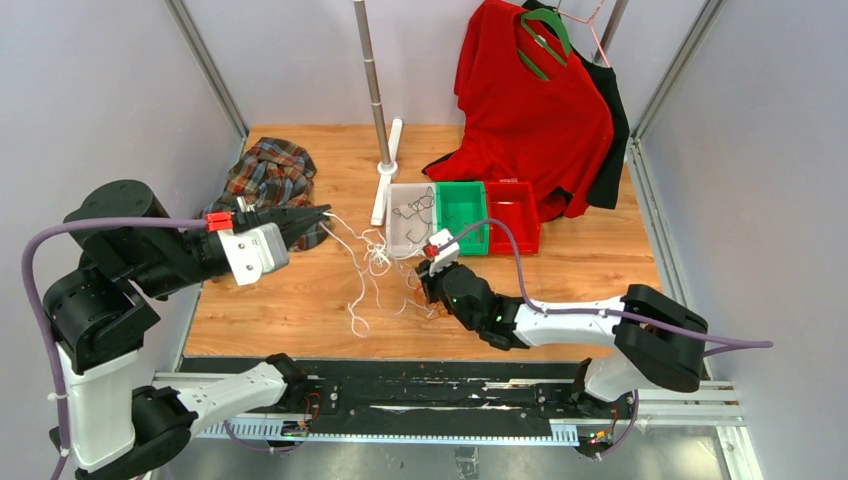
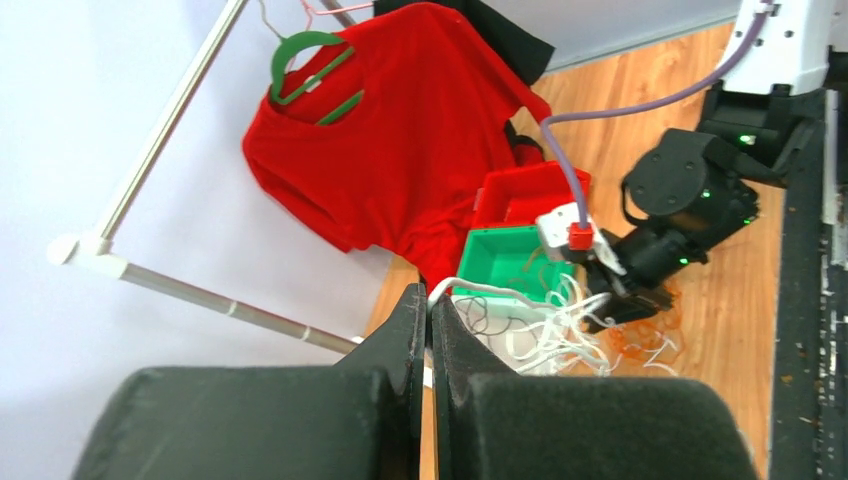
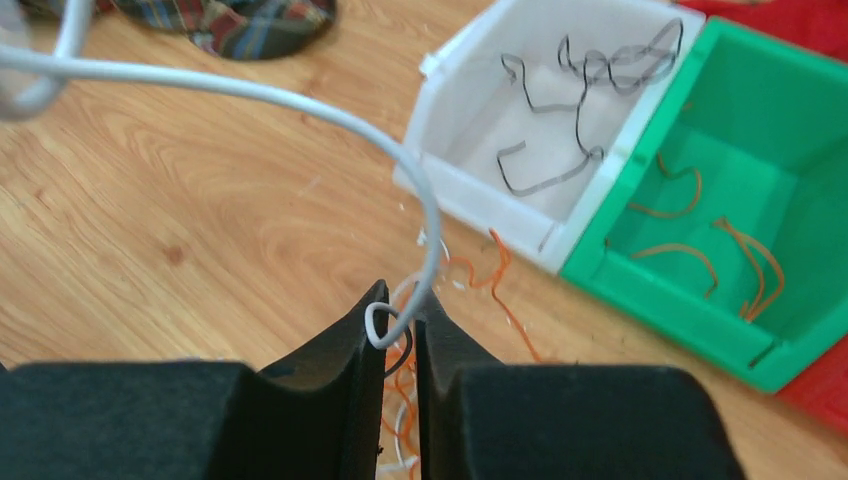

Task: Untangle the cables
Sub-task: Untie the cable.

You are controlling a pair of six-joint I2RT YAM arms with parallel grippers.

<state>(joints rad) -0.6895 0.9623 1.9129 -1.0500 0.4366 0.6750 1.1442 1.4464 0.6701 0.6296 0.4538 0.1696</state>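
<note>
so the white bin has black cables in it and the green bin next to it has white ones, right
Not quite. The white bin does hold black cables, but the green bin next to it holds orange cables, not white ones. The right wrist view shows this clearly.

Bench (image 1: 600,280): three bins in a touching row, mid-rear: left bin (image 1: 392,225), middle bin (image 1: 461,186), right bin (image 1: 515,186). Loose strands lie in the left and middle ones. Cable tangle (image 1: 375,255) is on the bench, front-left of the left bin. Crumpled cloth (image 1: 268,175) rear left. Rack pole (image 1: 372,80) behind the left bin, hanging shirt (image 1: 530,110) behind the other two. Left hand (image 1: 322,212) left of the tangle, right hand (image 1: 425,285) at its right side.
</note>
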